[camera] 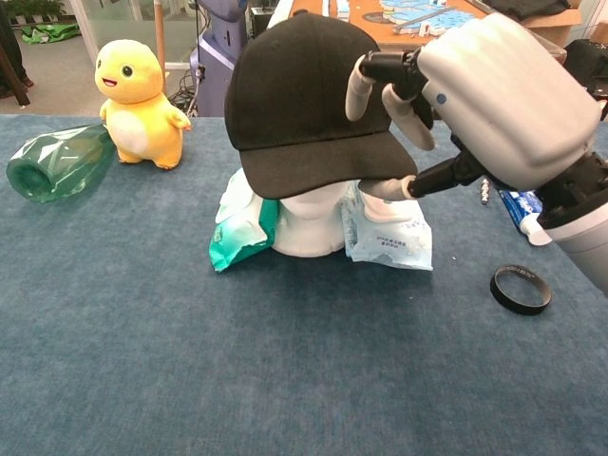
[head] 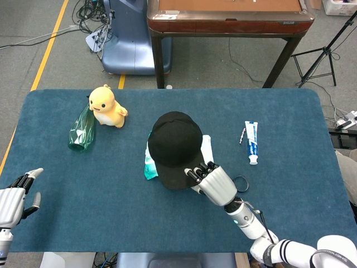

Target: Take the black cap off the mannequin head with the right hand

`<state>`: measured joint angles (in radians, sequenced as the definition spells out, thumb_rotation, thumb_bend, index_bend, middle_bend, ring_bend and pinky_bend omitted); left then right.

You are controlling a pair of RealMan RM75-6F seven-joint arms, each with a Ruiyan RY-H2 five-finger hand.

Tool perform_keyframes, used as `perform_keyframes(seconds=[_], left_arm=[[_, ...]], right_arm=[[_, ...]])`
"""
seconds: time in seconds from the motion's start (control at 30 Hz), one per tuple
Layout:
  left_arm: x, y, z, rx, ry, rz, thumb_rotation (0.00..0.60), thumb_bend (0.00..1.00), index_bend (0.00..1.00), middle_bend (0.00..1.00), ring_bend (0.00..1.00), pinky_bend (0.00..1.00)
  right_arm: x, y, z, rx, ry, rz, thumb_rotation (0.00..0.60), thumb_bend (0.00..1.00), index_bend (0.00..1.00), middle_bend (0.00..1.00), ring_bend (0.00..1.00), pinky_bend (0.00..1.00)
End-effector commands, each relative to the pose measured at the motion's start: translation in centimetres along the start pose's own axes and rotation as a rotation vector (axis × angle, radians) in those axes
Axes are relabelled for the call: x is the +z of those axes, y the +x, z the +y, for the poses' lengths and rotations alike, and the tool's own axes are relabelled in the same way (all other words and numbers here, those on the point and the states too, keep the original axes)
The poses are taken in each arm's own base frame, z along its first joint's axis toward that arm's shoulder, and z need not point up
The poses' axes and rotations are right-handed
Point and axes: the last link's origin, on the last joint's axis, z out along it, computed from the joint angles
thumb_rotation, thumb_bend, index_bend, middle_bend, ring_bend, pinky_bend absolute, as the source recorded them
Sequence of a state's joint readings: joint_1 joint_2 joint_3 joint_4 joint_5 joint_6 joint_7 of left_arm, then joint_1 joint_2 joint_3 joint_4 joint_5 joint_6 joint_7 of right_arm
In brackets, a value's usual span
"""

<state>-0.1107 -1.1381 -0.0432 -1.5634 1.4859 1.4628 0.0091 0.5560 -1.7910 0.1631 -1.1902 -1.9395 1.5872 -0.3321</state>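
Black cap [camera: 309,95], one of it, matte fabric with a rounded crown and a stiff curved brim, sits tilted on the single white mannequin head [camera: 309,223] near the middle of the blue table [head: 290,128], and from my seat I see the brim raised just enough to bare the smooth pale lower front of the head beneath it. My right hand [camera: 480,100] grips the cap at the brim's right side: its fingers [camera: 359,84] curl over the crown just above the brim and the thumb presses up from under the brim's edge, the hand's glossy white shell behind them. Two crinkled plastic wipe packs lean against the mannequin head, a teal and white one [camera: 242,233] on the near left and a white one with blue print [camera: 389,233] on the right. One black ring [camera: 521,288], thin and round, lies flat on the felt-like cloth just right of them. Further right I count one blue and white toothpaste tube [head: 252,142] and one small dark screw-like piece [head: 241,134] beside it. At the far left stands one yellow plush duck [camera: 142,103], soft and round, touching one clear green plastic bottle [camera: 57,161] lying on its side. My left hand [head: 17,198] hangs off the table's near left corner, fingers apart and holding nothing
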Motion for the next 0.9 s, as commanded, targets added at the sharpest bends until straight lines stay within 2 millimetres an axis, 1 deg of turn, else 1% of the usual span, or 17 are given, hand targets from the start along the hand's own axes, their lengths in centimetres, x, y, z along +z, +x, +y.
perform_keyframes(seconds=[0.03, 0.1, 0.2, 0.33, 0.53, 0.63, 0.77, 0.9], left_arm=[[0.0, 0.0, 0.0, 0.001, 0.001, -0.001, 0.6, 0.51, 0.16, 0.21, 0.25, 0.47], [0.0, 0.0, 0.0, 0.001, 0.001, 0.0, 0.6, 0.51, 0.16, 0.21, 0.25, 0.47], [0.0, 0.0, 0.0, 0.001, 0.002, -0.001, 0.6, 0.51, 0.16, 0.21, 0.25, 0.47], [0.1, -0.1, -0.1, 0.0, 0.004, -0.003, 0.6, 0.51, 0.16, 0.21, 0.25, 0.47], [0.1, -0.1, 0.0, 0.003, 0.004, -0.005, 0.6, 0.51, 0.16, 0.21, 0.25, 0.47], [0.1, -0.2, -0.1, 0.003, 0.009, -0.008, 0.6, 0.51, 0.16, 0.21, 0.25, 0.47], [0.2, -0.2, -0.1, 0.004, 0.011, -0.006, 0.6, 0.51, 0.17, 0.21, 0.25, 0.47], [0.2, -0.2, 0.0, 0.009, 0.007, -0.007, 0.6, 0.51, 0.24, 0.21, 0.25, 0.47]], right_arm=[[0.2, 0.3, -0.1, -0.001, 0.01, 0.015, 0.6, 0.0, 0.47, 0.61, 0.5, 0.72], [0.4, 0.5, -0.2, 0.001, 0.012, 0.027, 0.6, 0.0, 0.47, 0.52, 0.46, 0.67], [0.7, 0.8, -0.3, 0.006, 0.019, 0.05, 0.6, 0.0, 0.47, 0.47, 0.41, 0.62], [1.3, 1.2, -0.5, 0.014, 0.032, 0.075, 0.6, 0.02, 0.47, 0.46, 0.39, 0.6], [2.2, 1.9, -0.9, 0.0, 0.044, 0.092, 0.6, 0.11, 0.47, 0.46, 0.39, 0.6], [2.6, 2.3, -1.0, -0.002, 0.044, 0.098, 0.6, 0.17, 0.49, 0.46, 0.39, 0.6], [2.9, 2.6, -1.2, 0.013, 0.043, 0.107, 0.6, 0.31, 0.54, 0.46, 0.39, 0.6], [3.1, 2.6, -1.2, 0.02, 0.041, 0.101, 0.6, 0.43, 0.58, 0.46, 0.39, 0.6]])
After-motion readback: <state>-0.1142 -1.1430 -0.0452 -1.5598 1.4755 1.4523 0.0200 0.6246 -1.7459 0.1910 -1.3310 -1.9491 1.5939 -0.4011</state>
